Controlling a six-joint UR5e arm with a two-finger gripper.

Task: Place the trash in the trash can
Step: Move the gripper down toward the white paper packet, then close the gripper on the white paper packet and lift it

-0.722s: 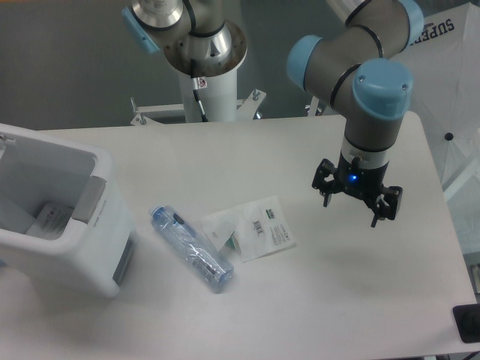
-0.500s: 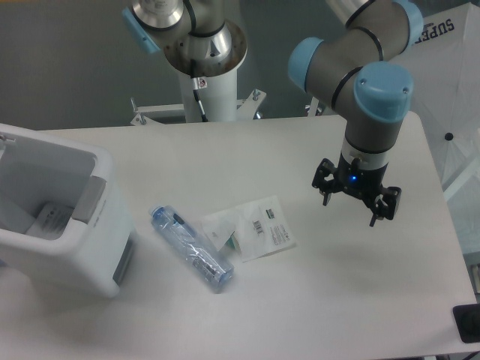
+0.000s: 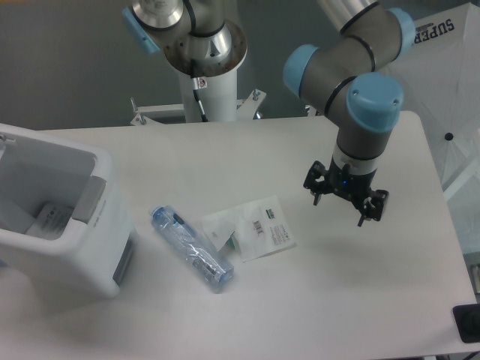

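A clear plastic bottle (image 3: 191,249) with a blue cap lies on its side on the white table, left of centre. A flat clear packet (image 3: 252,228) with a white barcode label and green print lies just right of it, touching or nearly so. The big white trash can (image 3: 56,217) with a grey side panel stands at the left edge, open at the top, with a white slip inside. My gripper (image 3: 343,201) hangs open and empty above the table, to the right of the packet and apart from it.
The arm's white pedestal (image 3: 210,90) rises behind the table's far edge. A white sheet with dark lettering (image 3: 450,90) hangs at the right. A dark object (image 3: 469,322) sits at the table's front right corner.
My gripper has moved a little to the left and down, toward the packet. The bottle, packet and trash can have not moved.
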